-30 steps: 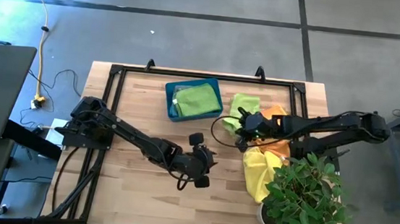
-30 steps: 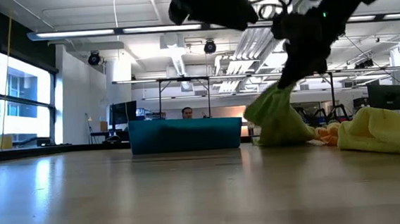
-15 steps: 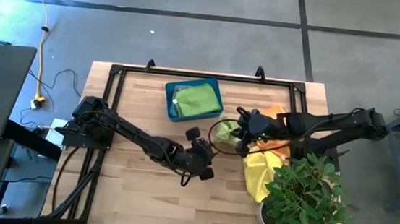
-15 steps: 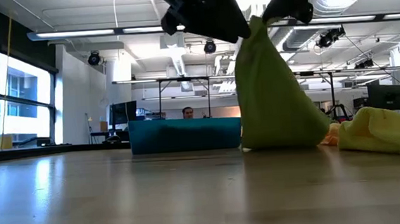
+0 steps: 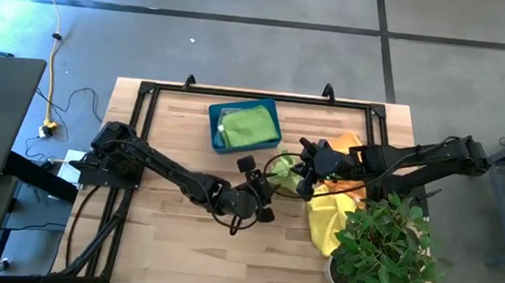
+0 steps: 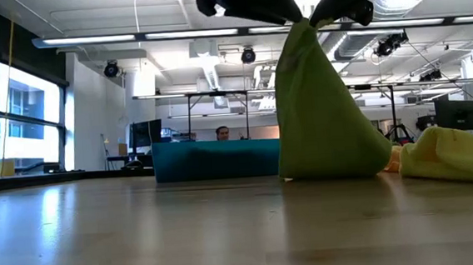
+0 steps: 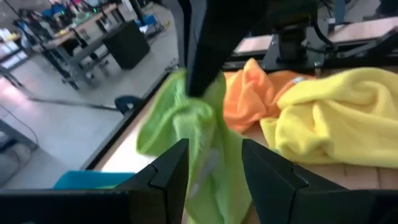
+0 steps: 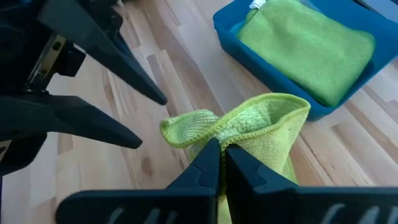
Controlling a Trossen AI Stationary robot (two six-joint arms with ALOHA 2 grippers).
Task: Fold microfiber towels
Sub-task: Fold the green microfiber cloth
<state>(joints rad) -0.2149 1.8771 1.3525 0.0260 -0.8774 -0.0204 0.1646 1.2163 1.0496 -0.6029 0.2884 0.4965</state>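
Right gripper (image 5: 303, 171) has its jaws pressed together on the top corner of a lime green towel (image 6: 323, 110), just in front of the teal bin (image 5: 219, 136), toward the table's near edge. The towel hangs with its long axis vertical, pinched peak up, and its wide bottom rests on the table (image 5: 161, 243). Left gripper (image 5: 263, 181) sits just beside the hanging towel on the side away from the potted plant (image 5: 387, 254), jaws spread, gripping nothing; the cloth lies just ahead of its fingers (image 7: 163, 174). A second green towel (image 5: 246, 125) lies flat inside the bin. Orange towel (image 7: 252, 87) and yellow towel (image 5: 324, 216) are bunched between the bin and the plant.
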